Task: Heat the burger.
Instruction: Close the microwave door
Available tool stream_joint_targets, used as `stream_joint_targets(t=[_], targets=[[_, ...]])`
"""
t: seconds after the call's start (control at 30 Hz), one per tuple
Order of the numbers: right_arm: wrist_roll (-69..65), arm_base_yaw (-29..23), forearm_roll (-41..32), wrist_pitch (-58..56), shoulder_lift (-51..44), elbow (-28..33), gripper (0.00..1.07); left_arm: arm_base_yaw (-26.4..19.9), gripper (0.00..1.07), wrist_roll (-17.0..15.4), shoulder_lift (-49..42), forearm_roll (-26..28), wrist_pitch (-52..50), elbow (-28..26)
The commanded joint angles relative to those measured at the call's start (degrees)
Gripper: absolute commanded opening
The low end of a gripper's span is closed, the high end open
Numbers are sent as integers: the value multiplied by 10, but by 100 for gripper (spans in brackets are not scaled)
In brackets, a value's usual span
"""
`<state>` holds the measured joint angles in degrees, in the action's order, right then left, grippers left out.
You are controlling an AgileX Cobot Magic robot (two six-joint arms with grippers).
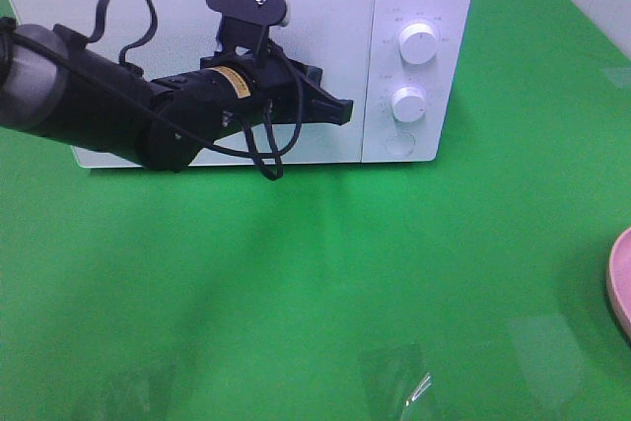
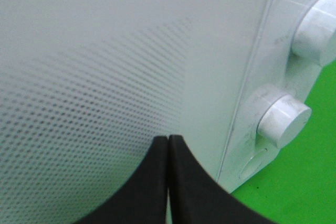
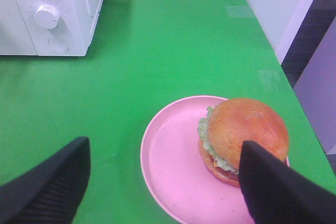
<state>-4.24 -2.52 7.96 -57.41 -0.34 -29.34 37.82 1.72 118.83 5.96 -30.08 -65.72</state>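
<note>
The burger (image 3: 242,132), with a glossy brown bun and green lettuce, sits on the right side of a pink plate (image 3: 170,174) in the right wrist view. My right gripper (image 3: 164,145) hovers open above the plate, and one finger (image 3: 278,187) overlaps the burger's near edge. The white microwave (image 1: 325,7) stands at the back of the green table with its door closed. My left gripper (image 1: 341,108) is shut with nothing in it. Its tips (image 2: 168,139) are close to the door's right edge, beside the control panel.
The microwave panel carries two round knobs (image 1: 419,43) (image 1: 408,104) and a round button (image 1: 398,145) below them. In the high view only the plate's rim (image 1: 621,283) shows, at the right edge. The table's right edge (image 3: 283,77) runs close past the plate.
</note>
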Motion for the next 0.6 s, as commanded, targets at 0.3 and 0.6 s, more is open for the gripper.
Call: stream_joint_targets(t=[0.3,0.6], targets=[[6,5,-1,2,-14,2,76,14,0,19,-5,61,2,-41],[6,5,-1,2,-14,2,76,61,2,21,-72,62,88,10]])
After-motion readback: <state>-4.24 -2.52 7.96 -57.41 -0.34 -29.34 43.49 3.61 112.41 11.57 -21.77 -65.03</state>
